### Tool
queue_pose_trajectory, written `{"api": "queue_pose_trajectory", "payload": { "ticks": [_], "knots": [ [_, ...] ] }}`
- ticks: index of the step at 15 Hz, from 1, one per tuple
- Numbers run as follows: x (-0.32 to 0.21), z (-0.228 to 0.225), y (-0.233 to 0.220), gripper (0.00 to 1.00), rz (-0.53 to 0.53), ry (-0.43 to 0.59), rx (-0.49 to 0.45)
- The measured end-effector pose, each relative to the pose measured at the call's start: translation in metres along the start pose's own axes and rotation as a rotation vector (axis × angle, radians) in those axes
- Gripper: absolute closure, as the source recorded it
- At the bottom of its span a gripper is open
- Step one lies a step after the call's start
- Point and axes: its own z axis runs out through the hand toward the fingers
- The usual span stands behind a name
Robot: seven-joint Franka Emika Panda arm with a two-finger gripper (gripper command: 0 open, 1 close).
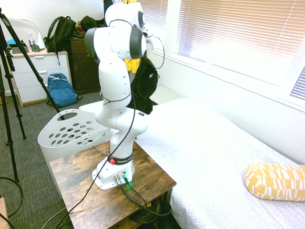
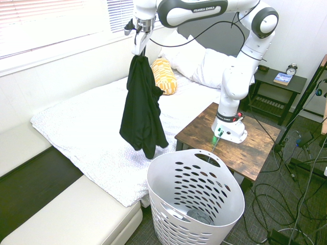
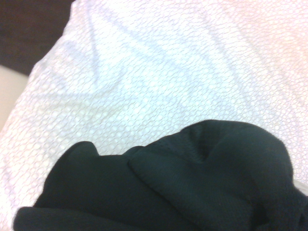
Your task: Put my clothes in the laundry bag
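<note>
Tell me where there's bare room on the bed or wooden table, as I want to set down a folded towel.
The bed looks widely bare between the yellow-patterned pillow and the hanging black garment. The table has a free patch beside the robot's base, toward its near corner. It's crowded around the base, where cables run.

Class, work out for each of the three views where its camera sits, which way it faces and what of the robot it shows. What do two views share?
First exterior: behind the arm's table, looking across it and the bed towards the drawers; most of the arm shows.
Second exterior: opposite side, looking down past the laundry basket towards the pillows; arm and gripper show.
Wrist: on the wrist, facing down at bedding and black garment; no robot parts.
Both exteriors share basket, bed and yellow-patterned pillow.
</note>
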Motion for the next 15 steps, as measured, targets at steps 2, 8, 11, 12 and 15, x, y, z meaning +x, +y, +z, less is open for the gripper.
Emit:
{"api": "queue_pose_trajectory", "payload": {
  "ticks": [2,8,11,12,15],
  "knots": [
    [-0.063,-0.03,-0.002,1.0,-0.082,0.001,0.006],
    [-0.226,-0.119,0.027,1.0,-0.281,-0.021,0.035],
    [-0.259,-0.131,0.037,1.0,-0.323,-0.061,0.04],
    [-0.267,-0.13,0.036,1.0,-0.335,-0.085,0.038],
    [-0.307,-0.077,0.024,1.0,-0.368,-0.227,-0.007]
  ]
}}
